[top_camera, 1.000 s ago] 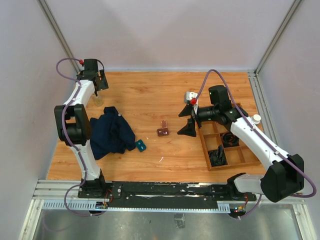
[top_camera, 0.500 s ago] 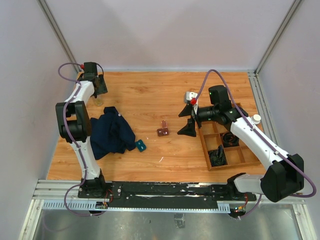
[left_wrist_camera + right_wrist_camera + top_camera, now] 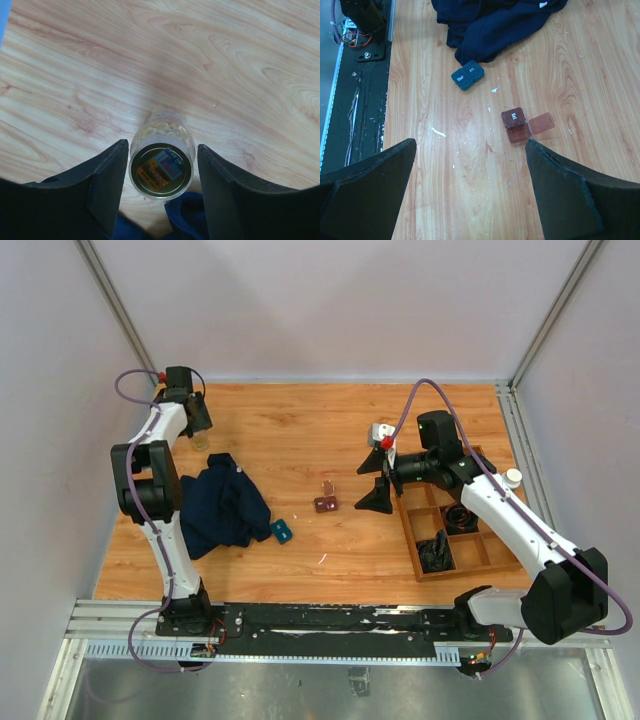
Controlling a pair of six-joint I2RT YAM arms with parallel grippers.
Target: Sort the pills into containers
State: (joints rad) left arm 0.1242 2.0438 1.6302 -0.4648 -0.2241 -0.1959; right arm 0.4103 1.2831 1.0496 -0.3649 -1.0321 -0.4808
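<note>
On the teal pill box (image 3: 467,75) we read white letters, "THUR" on one lid and "FRI" on the other; it was a squat plastic pair of cells lying just beside the hem of the crumpled navy cloth (image 3: 492,22). The reddish-brown pill box (image 3: 518,125) lay apart from it on the bare wood-grain table (image 3: 290,430), near the middle, between the cloth and the wooden divided tray (image 3: 409,537); it was translucent plastic with two cells, one shut under a lid with white lettering that read "SAT", the other uncovered with its thin lid folded out flat to the side. A few small white flecks (image 3: 438,131) were scattered on the boards around both boxes. The right gripper (image 3: 470,150) hung above this patch, its matte black jaws spread wide and holding nothing. At the far left corner the left gripper (image 3: 162,147) stood over a clear round bottle (image 3: 161,162); its jaws were spread to either side of the bottle, very close, and we could not tell whether they touched it. Through the bottle we saw pale yellowish contents and on its lid an orange-and-blue label whose print we could not read.
</note>
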